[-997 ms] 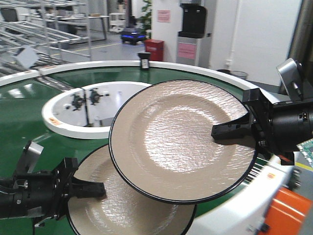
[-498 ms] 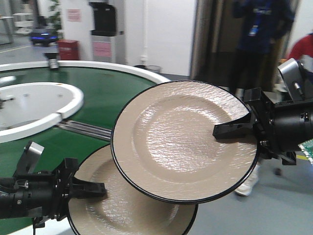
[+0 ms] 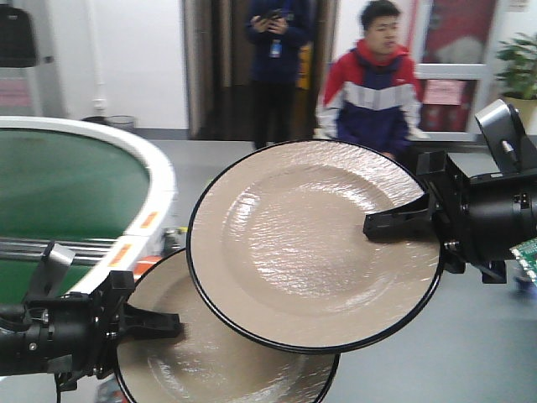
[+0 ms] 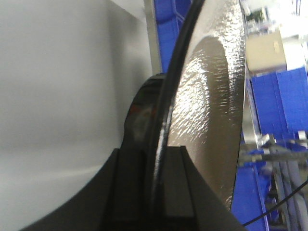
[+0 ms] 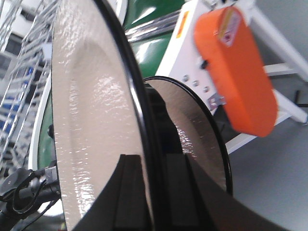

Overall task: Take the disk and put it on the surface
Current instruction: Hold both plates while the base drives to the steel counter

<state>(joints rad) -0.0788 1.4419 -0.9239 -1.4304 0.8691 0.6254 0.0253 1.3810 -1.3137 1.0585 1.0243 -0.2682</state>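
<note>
Right of the green conveyor belt point(image 3: 67, 185), the right end effector point(image 3: 370, 225) clamps the upper disk point(image 3: 310, 243). The left end effector point(image 3: 172, 323) clamps the lower disk point(image 3: 201, 365).

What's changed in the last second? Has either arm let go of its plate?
The view swung right: the green conveyor slid to the left edge, and two people came into sight behind. Unchanged: left gripper shut on the lower plate, right gripper on the upper plate, overlapping it as before.
</note>
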